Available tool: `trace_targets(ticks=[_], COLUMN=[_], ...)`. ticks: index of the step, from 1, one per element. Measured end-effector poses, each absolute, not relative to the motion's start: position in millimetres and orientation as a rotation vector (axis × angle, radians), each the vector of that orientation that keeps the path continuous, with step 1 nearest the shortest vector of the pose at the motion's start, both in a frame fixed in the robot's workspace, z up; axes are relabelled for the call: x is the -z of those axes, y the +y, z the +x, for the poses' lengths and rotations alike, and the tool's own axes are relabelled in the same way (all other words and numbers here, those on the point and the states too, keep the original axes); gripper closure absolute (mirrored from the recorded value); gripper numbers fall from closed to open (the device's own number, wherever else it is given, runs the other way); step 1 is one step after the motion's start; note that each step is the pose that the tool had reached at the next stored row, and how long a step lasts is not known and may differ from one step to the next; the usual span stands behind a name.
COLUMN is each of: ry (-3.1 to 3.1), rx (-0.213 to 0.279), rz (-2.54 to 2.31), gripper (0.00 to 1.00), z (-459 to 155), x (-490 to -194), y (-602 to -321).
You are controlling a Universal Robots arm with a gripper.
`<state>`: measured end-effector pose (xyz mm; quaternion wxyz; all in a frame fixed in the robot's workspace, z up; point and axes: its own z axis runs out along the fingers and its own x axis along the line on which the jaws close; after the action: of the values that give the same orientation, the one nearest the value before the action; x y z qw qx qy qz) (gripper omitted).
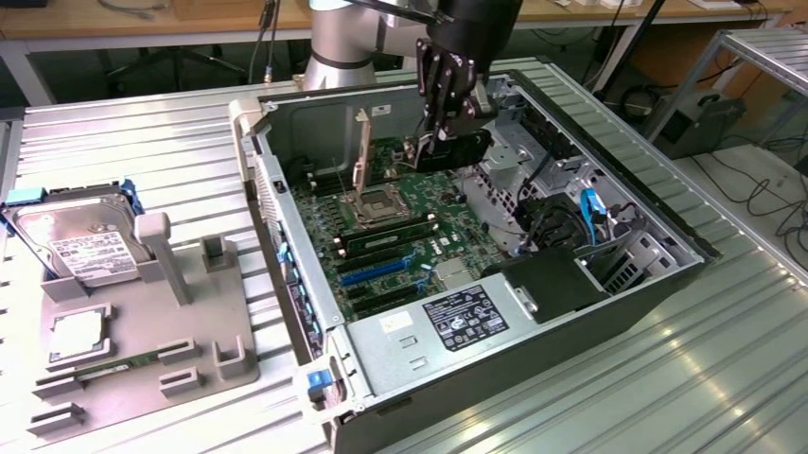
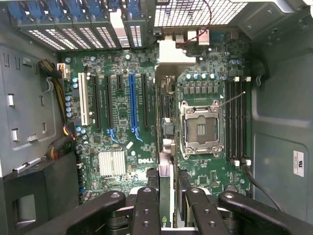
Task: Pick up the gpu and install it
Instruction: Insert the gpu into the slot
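Right then, I had the gripper (image 1: 445, 128) down inside the open computer case (image 1: 657, 274), its fingers (image 2: 146, 205) pinched on the gpu (image 2: 165, 112). In the wrist view the card hung edge-on between them, silvery bracket toward the case's rear slots, above the motherboard (image 2: 122, 147) between the blue slot (image 2: 132, 103) and the CPU socket (image 2: 200, 129). A hard drive (image 1: 82, 241) sat on the grey tray (image 1: 189, 350) outside.

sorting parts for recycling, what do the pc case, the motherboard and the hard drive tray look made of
The pc case looks like bare sheet steel: grey, dull sheen, folded edges, punched vents. The motherboard looks like green laminate board, glossy, with soldered metal parts. The tray beside the hard drive looks like matte grey plastic, possibly printed; I can't be sure.
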<state>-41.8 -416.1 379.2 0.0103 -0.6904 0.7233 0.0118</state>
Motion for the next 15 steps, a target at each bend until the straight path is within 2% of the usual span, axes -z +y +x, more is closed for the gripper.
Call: trace_targets(ticks=[15], ry=[2.257], rx=[-0.037], rz=[-2.155], gripper=[0.74], z=[-44.0], x=[-375.8], y=[-417.6])
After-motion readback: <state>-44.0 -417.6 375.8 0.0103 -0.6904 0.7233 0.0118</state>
